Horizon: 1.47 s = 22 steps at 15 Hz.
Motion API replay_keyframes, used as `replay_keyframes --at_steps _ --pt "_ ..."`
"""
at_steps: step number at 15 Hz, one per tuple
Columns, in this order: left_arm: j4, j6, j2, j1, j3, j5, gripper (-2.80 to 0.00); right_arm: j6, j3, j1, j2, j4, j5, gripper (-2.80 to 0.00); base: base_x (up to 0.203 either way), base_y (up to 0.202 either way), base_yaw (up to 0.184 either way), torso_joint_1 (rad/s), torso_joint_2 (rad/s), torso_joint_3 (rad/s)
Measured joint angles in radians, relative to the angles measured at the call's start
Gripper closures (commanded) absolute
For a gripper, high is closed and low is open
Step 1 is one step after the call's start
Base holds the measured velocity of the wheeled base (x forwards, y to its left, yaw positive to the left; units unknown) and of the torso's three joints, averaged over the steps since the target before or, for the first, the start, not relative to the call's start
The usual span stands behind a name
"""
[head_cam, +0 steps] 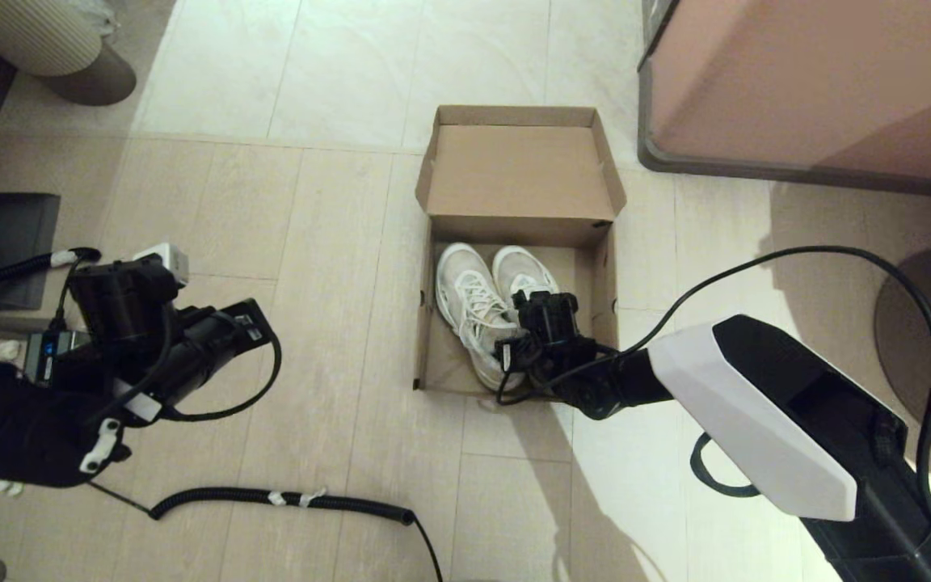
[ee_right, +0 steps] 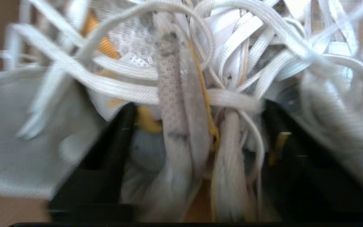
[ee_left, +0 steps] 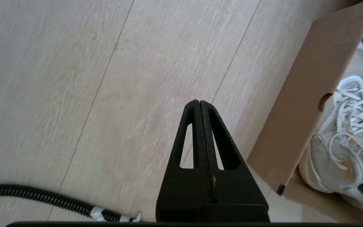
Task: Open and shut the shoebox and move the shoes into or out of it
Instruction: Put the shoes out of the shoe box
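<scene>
Brown cardboard shoebox (head_cam: 519, 174) sitting open on pale tile floor (head_cam: 336, 242), flap lid lying back twd pinkish-brown cabinet (head_cam: 813, 81). Pair of white lace-up mesh sneakers (head_cam: 473, 303) lying inside, side by side. R pincer (head_cam: 545, 317) reaching into box, pinching adjoining sneaker collars. L pincer (ee_left: 199, 105) hanging over bare floor w/ fingers pressed together, beside box wall. No legible writing.
</scene>
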State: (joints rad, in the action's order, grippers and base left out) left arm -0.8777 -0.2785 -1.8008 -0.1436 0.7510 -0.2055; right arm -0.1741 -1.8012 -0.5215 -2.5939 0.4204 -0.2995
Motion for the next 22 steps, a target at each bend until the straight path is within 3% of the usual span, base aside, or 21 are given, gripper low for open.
replay_keyframes --at_steps 7,15,22 --pt "-0.051 -0.013 -0.002 0.001 -0.032 0.001 0.0 0.004 -0.026 -0.003 -0.014 -0.019 -0.016 0.0 0.0 0.0 0.0 0.0 0.0 0.0" --pt "-0.051 -0.054 0.092 0.01 -0.086 0.02 0.0 -0.092 0.076 -0.028 0.214 -0.298 0.059 0.0 0.0 0.0 0.0 0.0 0.0 0.0" --pt "-0.049 -0.063 0.146 0.023 -0.086 0.049 0.0 -0.126 0.106 -0.048 0.419 -0.475 0.067 0.0 0.0 0.0 0.0 0.0 0.0 0.0"
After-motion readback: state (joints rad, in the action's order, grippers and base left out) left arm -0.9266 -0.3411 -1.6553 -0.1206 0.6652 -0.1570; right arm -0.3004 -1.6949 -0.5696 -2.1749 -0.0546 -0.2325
